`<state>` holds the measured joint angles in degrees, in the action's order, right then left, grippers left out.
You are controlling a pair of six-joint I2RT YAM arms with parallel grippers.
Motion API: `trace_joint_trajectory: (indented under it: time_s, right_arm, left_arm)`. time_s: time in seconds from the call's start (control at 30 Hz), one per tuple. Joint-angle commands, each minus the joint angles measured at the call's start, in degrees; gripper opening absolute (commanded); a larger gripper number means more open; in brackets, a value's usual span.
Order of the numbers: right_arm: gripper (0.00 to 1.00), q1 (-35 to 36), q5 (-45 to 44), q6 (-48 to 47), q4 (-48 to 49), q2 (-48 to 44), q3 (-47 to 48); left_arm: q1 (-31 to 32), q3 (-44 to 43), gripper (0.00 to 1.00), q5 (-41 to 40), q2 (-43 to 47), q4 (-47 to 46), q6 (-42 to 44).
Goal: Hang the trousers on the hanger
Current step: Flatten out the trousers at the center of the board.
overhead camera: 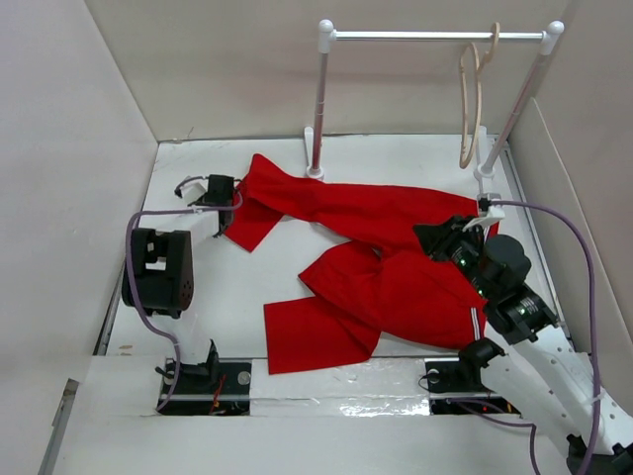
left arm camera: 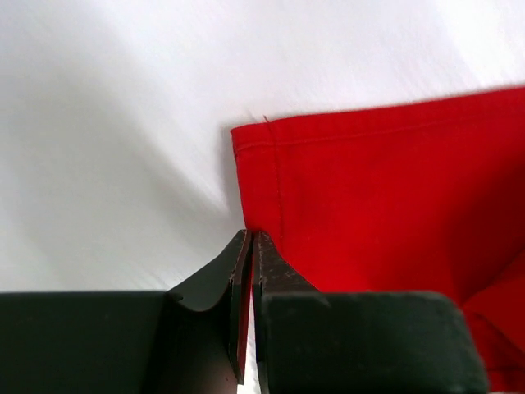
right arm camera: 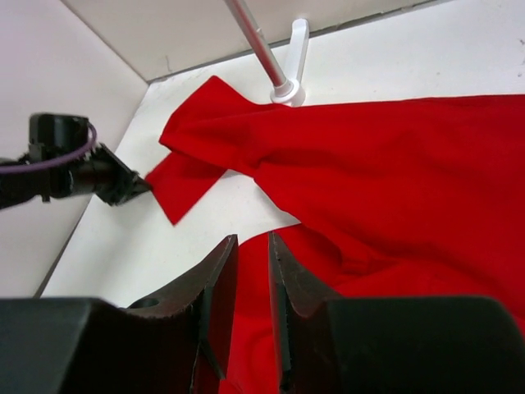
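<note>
Pinching a hem of the trousers (overhead camera: 396,287), the left end effector (left arm camera: 248,246) is clamped tight, probably to spread them on the surface (overhead camera: 227,307); right end effector (right arm camera: 250,246) barely parted over the cloth, grip unclear; hanger (overhead camera: 472,109) hangs on the rack (overhead camera: 435,36).

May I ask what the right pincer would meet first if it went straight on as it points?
Probably the trousers: red cloth lies just beyond the right pincer, though depth is unclear; the rack foot stands farther back.

White tabletop (overhead camera: 242,297) evenly lit, pale beige panels boxing it in: left wall (overhead camera: 69,148), back wall (overhead camera: 227,69). At the far edge stands a white-posted rack (overhead camera: 435,36) with a silver bar.
</note>
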<state>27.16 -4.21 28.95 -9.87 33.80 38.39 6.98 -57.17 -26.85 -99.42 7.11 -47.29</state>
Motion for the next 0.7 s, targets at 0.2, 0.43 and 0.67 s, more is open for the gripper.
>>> trace_joint_trajectory:
  time_s: [0.2, 0.43, 0.67]
  right_arm:
    - [0.29, 3.4, -2.5, -2.5, -1.3, -1.1, -1.0]
    - [0.32, 6.2, -1.8, -2.8, -3.8, -1.7, 0.5]
    - [0.33, 11.9, -0.4, -3.4, -3.4, 1.5, 1.1]
  left_arm:
    - [-6.4, -20.2, 0.00, -10.0, 2.7, 9.4, 12.7]
    - [-13.2, -31.5, 0.00, -13.9, -5.1, 12.0, 18.3]
    - [-10.9, -42.1, 0.23, -11.6, -12.7, 15.8, 24.5]
